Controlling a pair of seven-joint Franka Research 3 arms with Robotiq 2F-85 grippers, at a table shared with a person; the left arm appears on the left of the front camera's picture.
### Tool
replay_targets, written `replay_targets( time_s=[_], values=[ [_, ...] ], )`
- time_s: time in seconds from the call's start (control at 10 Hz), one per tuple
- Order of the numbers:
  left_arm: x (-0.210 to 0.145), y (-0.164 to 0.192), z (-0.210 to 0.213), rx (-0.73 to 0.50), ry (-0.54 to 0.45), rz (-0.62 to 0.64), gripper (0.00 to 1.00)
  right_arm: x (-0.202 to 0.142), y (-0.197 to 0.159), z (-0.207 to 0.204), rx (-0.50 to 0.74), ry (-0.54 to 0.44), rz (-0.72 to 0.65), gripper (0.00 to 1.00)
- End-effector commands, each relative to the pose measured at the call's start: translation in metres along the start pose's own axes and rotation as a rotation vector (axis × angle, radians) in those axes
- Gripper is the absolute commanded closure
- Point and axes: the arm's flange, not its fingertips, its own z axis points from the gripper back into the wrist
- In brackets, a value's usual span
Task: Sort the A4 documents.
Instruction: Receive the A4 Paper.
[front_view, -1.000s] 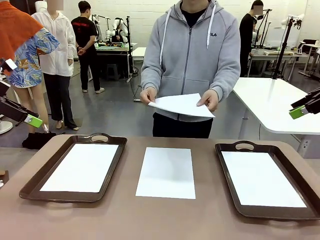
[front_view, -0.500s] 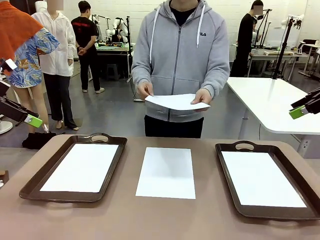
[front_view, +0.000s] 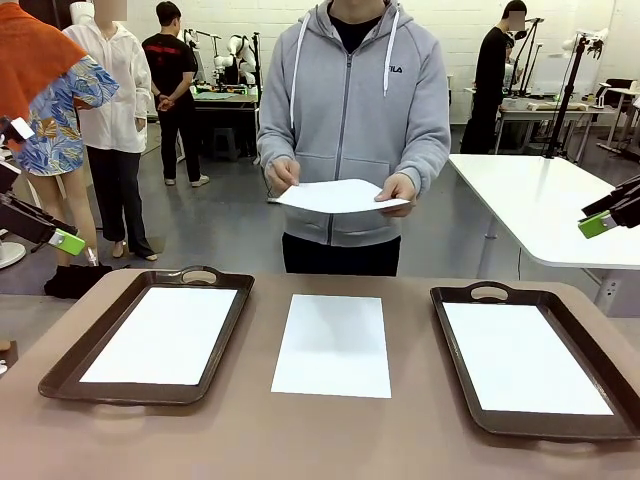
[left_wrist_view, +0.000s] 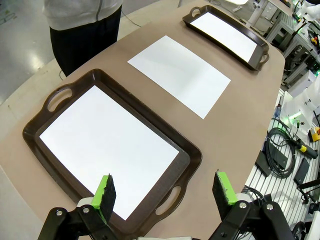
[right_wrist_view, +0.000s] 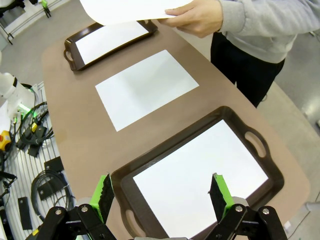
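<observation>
Several white A4 documents are in view. One sheet (front_view: 332, 345) lies flat on the table between two dark brown trays. Another sheet (front_view: 160, 335) fills the left tray (front_view: 60, 380), and a third (front_view: 522, 358) fills the right tray (front_view: 455, 390). Beyond the far edge the person holds a further sheet (front_view: 340, 196) in both hands, off the table. My left gripper (front_view: 66, 241) hangs open, off the table's left side, and looks down on the left tray (left_wrist_view: 195, 155). My right gripper (front_view: 597, 224) hangs open off the right side, over the right tray (right_wrist_view: 170, 141). Both hold nothing.
The brown table (front_view: 330, 440) has rounded corners and bare strips in front of the trays. A white table (front_view: 560, 210) stands behind at the right. Cables and boxes (right_wrist_view: 35, 145) lie on the floor beside the table.
The person has straightened up and drawn the held sheet a little up and to the left. Neither arm has moved, and the sheets on the table lie as before.
</observation>
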Motion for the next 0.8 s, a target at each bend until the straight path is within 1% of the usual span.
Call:
replay_targets(
  time_s=[0.0,0.7],
  values=[
    [-0.0012,0.0001,0.0012,-0.002,-0.005,-0.003,0.0,0.0002,0.0008,-0.0008,0.004,-0.002,-0.001,0.0],
    [-0.0012,0.0001,0.0012,-0.002,-0.005,-0.003,0.0,0.0002,0.0008,-0.0008,0.004,-0.002,-0.001,0.0]
  ],
)
